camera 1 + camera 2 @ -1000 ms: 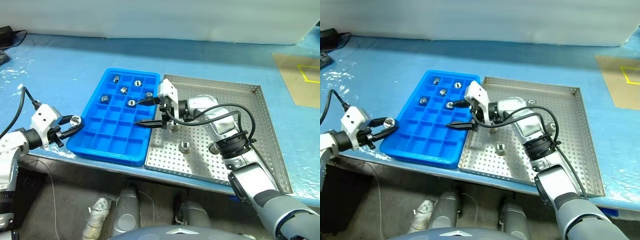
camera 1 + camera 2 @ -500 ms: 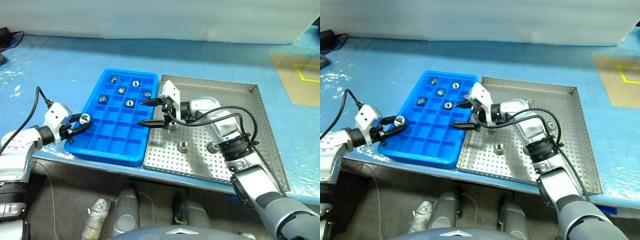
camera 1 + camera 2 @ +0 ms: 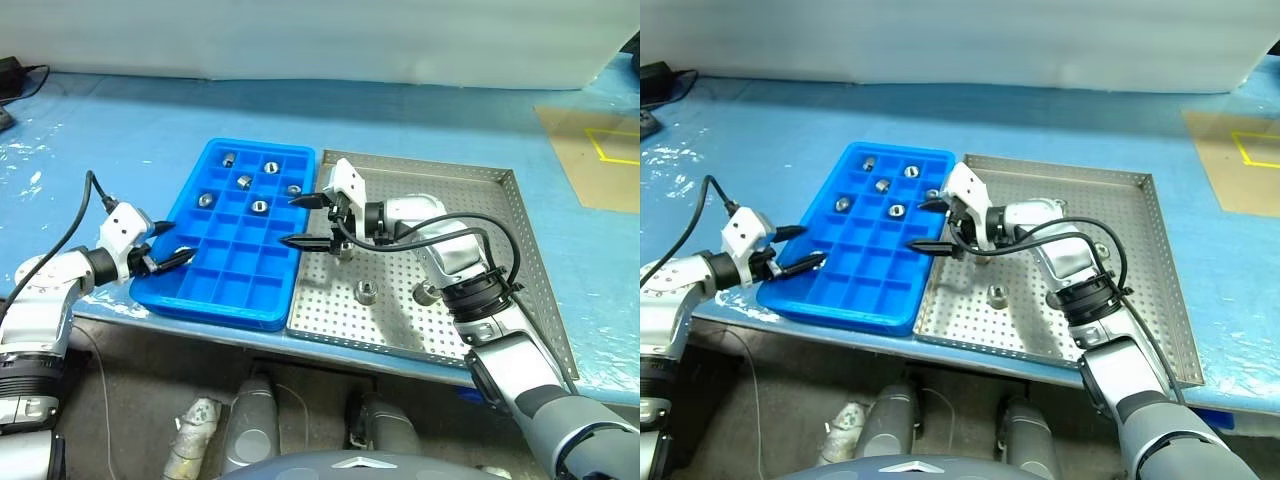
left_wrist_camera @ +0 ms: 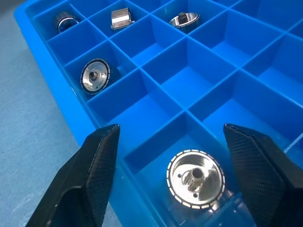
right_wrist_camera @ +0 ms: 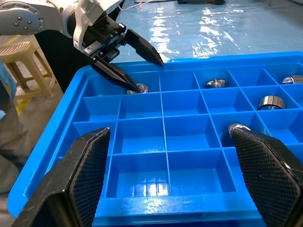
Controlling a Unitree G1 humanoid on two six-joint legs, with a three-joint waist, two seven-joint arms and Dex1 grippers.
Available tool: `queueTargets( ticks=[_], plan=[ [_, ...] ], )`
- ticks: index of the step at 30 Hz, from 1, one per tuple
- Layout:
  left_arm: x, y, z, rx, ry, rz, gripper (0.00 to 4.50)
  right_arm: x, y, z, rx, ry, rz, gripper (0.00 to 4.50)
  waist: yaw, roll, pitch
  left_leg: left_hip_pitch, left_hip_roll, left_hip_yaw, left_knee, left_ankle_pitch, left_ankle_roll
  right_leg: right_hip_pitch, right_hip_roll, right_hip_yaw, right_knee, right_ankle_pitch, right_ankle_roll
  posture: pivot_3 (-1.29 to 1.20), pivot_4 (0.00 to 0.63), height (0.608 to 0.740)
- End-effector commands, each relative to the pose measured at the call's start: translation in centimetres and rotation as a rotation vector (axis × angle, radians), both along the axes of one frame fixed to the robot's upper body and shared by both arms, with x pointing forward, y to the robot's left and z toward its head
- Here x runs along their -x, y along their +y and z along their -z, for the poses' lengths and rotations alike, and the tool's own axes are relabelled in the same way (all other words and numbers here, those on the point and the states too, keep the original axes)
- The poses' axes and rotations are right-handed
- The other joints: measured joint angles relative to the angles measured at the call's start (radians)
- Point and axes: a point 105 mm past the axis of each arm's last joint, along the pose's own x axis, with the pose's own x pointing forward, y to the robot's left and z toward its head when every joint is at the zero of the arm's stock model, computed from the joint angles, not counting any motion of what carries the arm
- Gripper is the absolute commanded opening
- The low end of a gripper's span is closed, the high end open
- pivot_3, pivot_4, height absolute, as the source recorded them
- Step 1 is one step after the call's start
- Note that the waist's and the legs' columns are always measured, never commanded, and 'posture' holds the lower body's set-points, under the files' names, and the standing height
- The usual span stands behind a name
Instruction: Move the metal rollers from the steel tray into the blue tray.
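Blue tray (image 3: 245, 235) now holds the roller (image 4: 195, 178) the left gripper (image 3: 172, 252) released.

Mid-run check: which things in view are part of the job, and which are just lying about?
Job:
- metal rollers: one just dropped in a cell, loose ones
- steel tray
- blue tray
- left end effector, open
- right end effector, open

Lying about:
- brown sheet with yellow marking
- black cable
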Motion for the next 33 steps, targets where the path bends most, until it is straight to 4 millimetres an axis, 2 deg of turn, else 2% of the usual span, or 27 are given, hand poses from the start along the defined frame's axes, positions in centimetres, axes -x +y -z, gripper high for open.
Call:
queueTargets(
  ticks=[1,3,5,8,10,12,15,17,19,23,27,30,33],
  plan=[
    [-0.6,-1.3,-2.3,0.029,-0.063,0.050,3.70,0.1,-0.5,-1.5,-0.033,-0.069,0.010,4.22,0.001,0.000,0.000,0.000,0.000,0.000,0.001,0.000,0.000,0.000,0.000,0.000,0.000,0.000,0.000,0.12,0.150,0.740],
    [-1.2,-2.7,-3.6,0.072,-0.093,0.088,3.70,0.0,-0.9,-1.7,-0.034,-0.073,0.025,4.22,0.004,0.000,0.000,-0.001,0.000,0.000,0.002,0.000,0.000,0.000,0.000,0.000,0.002,0.000,0.000,0.10,0.150,0.740],
    [-1.8,-5.1,-4.6,0.103,-0.122,0.163,3.70,-0.3,-1.9,-1.8,-0.026,-0.084,0.060,4.22,0.004,0.000,0.000,-0.001,0.000,0.000,0.005,0.000,0.000,0.000,-0.001,0.000,0.005,0.000,0.000,0.06,0.150,0.740],
    [-2.7,-7.8,-5.6,0.149,-0.147,0.236,3.70,-0.7,-3.6,-1.9,-0.015,-0.095,0.122,4.22,0.001,0.000,0.000,-0.001,0.000,-0.001,0.010,-0.001,0.001,0.000,-0.002,0.000,0.009,0.000,0.000,0.03,0.150,0.740],
    [-4.1,-9.2,-6.0,0.182,-0.162,0.239,3.70,-0.9,-4.8,-1.9,-0.008,-0.098,0.169,4.22,-0.008,0.000,0.000,-0.001,0.000,0.000,0.012,-0.001,0.001,0.000,-0.002,0.002,0.010,0.000,0.000,-0.01,0.150,0.740],
    [-5.6,-10.7,-5.8,0.176,-0.163,0.260,3.70,-1.1,-6.1,-1.7,0.000,-0.103,0.225,4.22,-0.016,0.000,0.000,0.000,-0.001,0.000,0.013,0.000,0.000,0.001,-0.002,0.002,0.011,0.000,0.000,-0.06,0.150,0.740],
    [-6.5,-13.1,-5.8,0.199,-0.147,0.334,3.70,-1.2,-7.6,-2.0,-0.008,-0.110,0.300,4.22,-0.033,0.000,0.000,0.001,-0.001,0.000,0.014,0.000,0.000,0.002,-0.001,0.003,0.012,0.000,0.000,-0.13,0.150,0.740],
    [-7.5,-15.6,-5.6,0.217,-0.122,0.383,3.70,-1.1,-9.4,-2.0,-0.010,-0.114,0.378,4.22,-0.046,0.000,0.000,0.000,-0.001,0.000,0.014,0.000,0.001,0.002,-0.001,0.003,0.011,0.000,0.000,-0.16,0.150,0.740],
    [-8.3,-17.1,-5.3,0.210,-0.099,0.406,3.70,-0.6,-10.5,-1.8,-0.004,-0.116,0.427,4.22,-0.054,0.000,0.000,-0.001,-0.002,0.000,0.015,-0.001,0.002,0.002,-0.001,0.003,0.011,0.001,0.002,-0.22,0.150,0.740],
    [-8.8,-20.0,-4.6,0.153,-0.052,0.498,3.70,0.3,-11.6,-1.5,-0.003,-0.114,0.496,4.22,-0.078,0.000,0.000,-0.001,-0.002,0.000,0.016,-0.004,0.007,0.002,0.000,0.003,0.010,0.003,0.004,-0.31,0.150,0.740],
    [-8.6,-21.8,-5.1,0.067,0.004,0.617,3.70,1.1,-12.4,-1.2,-0.009,-0.108,0.561,4.22,-0.104,-0.001,0.000,-0.001,-0.002,0.001,0.016,-0.005,0.008,0.003,0.000,0.003,0.009,0.003,0.005,-0.37,0.150,0.740],
    [-8.2,-22.4,-5.3,-0.042,0.029,0.694,3.70,1.7,-12.8,-1.0,-0.013,-0.104,0.596,4.22,-0.118,-0.001,0.000,0.000,-0.002,0.001,0.016,-0.005,0.008,0.004,0.000,0.003,0.008,0.002,0.004,-0.41,0.150,0.740],
    [-7.7,-22.3,-4.4,-0.166,0.086,0.751,3.70,2.1,-13.1,-0.8,-0.015,-0.101,0.627,4.22,-0.127,0.000,0.000,0.002,-0.002,0.001,0.015,-0.005,0.009,0.007,0.000,0.003,0.005,0.000,0.001,-0.43,0.150,0.740]
  ],
)
